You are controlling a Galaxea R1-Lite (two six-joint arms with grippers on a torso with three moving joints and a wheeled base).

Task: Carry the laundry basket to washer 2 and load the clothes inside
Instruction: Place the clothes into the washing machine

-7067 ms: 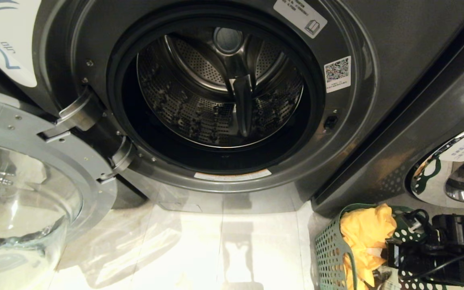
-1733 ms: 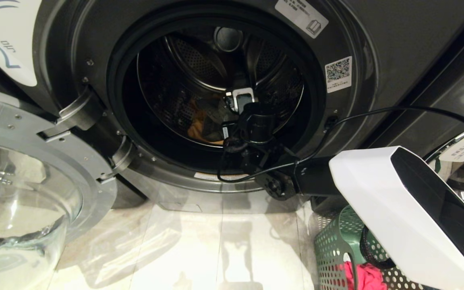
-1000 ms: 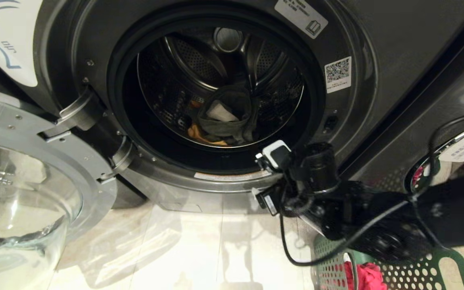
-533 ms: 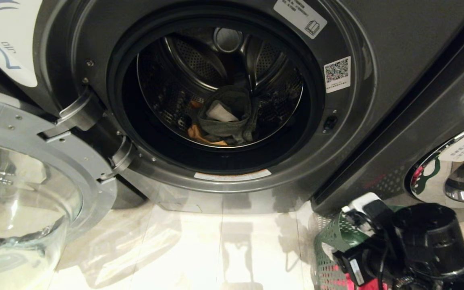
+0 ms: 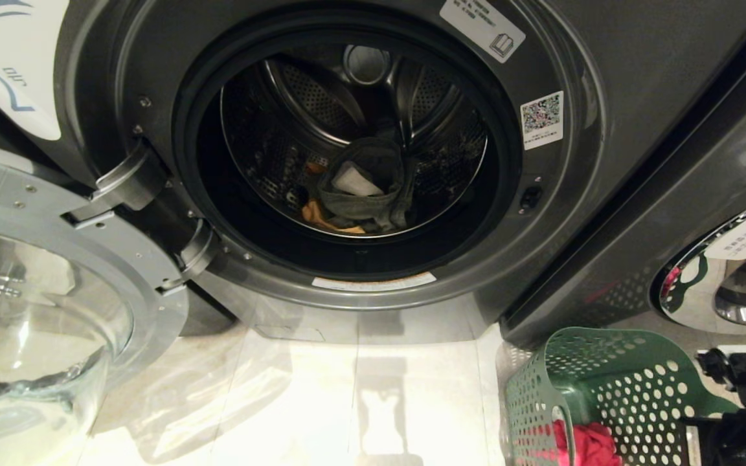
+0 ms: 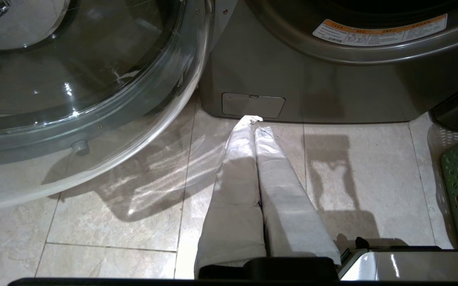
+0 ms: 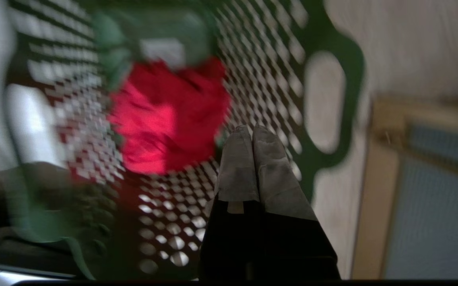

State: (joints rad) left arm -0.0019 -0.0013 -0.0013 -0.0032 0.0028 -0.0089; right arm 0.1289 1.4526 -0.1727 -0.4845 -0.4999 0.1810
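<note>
Though blur smears the laundry basket (image 7: 253, 51), the right tool (image 7: 251, 131) shows pressed together, empty.

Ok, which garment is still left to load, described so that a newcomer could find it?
Start at the open dark grey front-loading washer marked "2"; the green perforated plastic basket stands on the floor to its lower right. The bright pink-red garment lies inside it, unlike the grey and mustard ones already in the drum.
</note>
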